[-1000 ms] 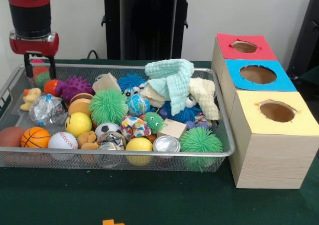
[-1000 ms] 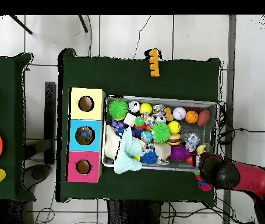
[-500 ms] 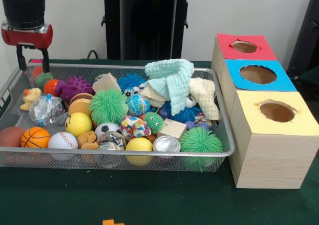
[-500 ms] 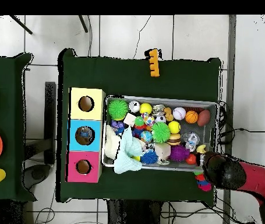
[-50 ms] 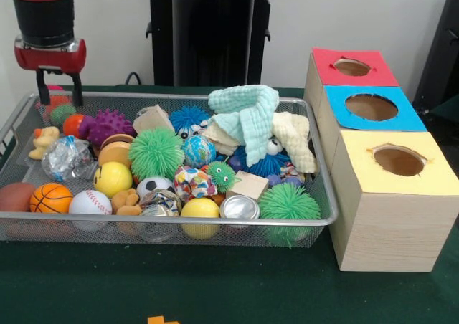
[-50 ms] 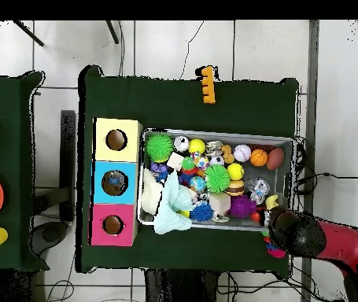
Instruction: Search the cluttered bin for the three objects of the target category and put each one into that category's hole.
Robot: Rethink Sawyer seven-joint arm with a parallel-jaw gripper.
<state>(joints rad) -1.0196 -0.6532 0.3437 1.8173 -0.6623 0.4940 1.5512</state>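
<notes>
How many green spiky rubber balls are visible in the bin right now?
3 clearly: a large green spiky ball mid-bin, another green spiky ball at the front corner nearest the boxes, and a small googly-eyed green spiky ball between them. The clutter may hide more.

A pale, plain wall (image 5: 344, 16) runs behind the scene, evenly lit. A black stand (image 5: 211, 30) rises against it, and a dark chair back (image 5: 445, 59) shows at the right edge. The table is covered in dark green cloth (image 5: 215, 281). From above, the floor is light tile (image 6: 166, 47) with dark grout lines and thin cables trailing across it. A second green table (image 6: 9, 102) stands beside the first, apart from it.
</notes>
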